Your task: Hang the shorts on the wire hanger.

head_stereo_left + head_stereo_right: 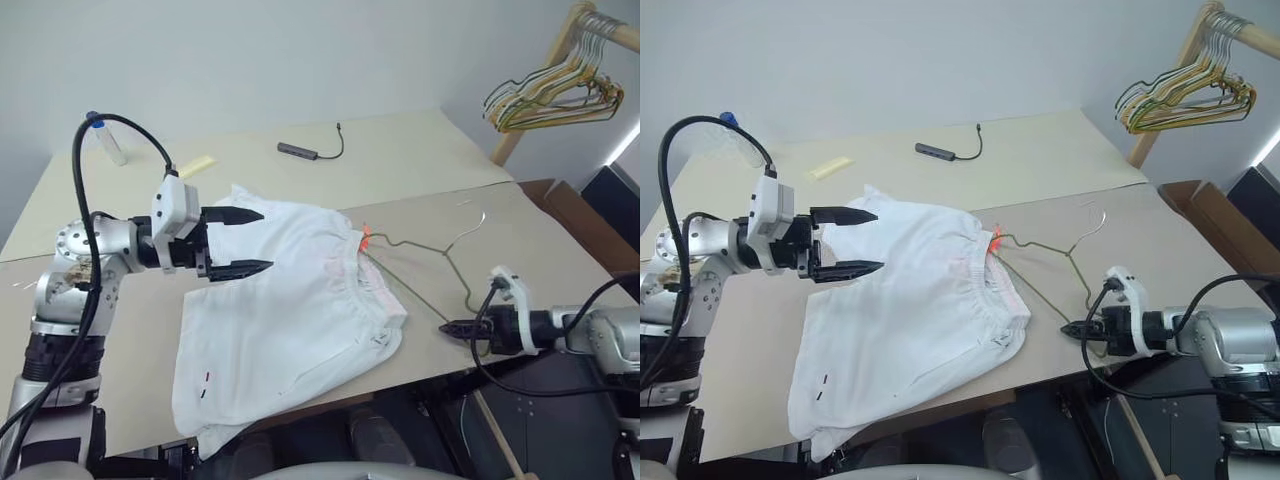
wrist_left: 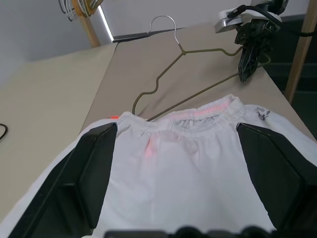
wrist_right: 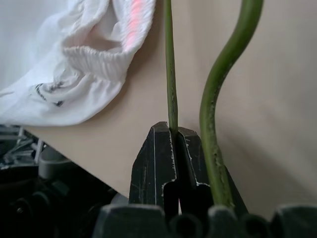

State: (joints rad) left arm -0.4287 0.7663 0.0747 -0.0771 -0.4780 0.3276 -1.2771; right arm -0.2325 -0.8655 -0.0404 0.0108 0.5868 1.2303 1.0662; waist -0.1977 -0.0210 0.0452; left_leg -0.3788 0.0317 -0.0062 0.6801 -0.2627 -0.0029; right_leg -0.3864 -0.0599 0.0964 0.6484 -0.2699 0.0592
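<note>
The right gripper (image 1: 447, 326) is pinching the wire hanger (image 1: 428, 252) at its outer corner, the two black fingers (image 3: 157, 163) pressed together on the thin bottom wire while the thicker bend of the frame is passing just beside them. The left gripper (image 1: 238, 241) is hovering over the leg end of the shorts (image 1: 285, 320) with its fingers (image 2: 89, 173) spread wide and holding nothing.

The shorts are lying flat on the desk (image 1: 420, 160), waistband turned toward the hanger. One end of the hanger is running under or into the waistband beside the red-orange tag (image 1: 365, 235); the rest of the triangle and the hook are lying on bare desk on the far side of the shorts from the left gripper.

As a judgement, the task is partly along: the hanger is gripped and started into the waist opening, but the shorts are not yet draped over it and nothing is lifted. Feeding the wire further through and raising the hanger is what seems to be left.

How far the wire reaches inside the fabric is hidden by the cloth, and whether it is sitting inside the waistband or merely beneath the shorts cannot be told. The right arm is partly cut off at the picture edge.
</note>
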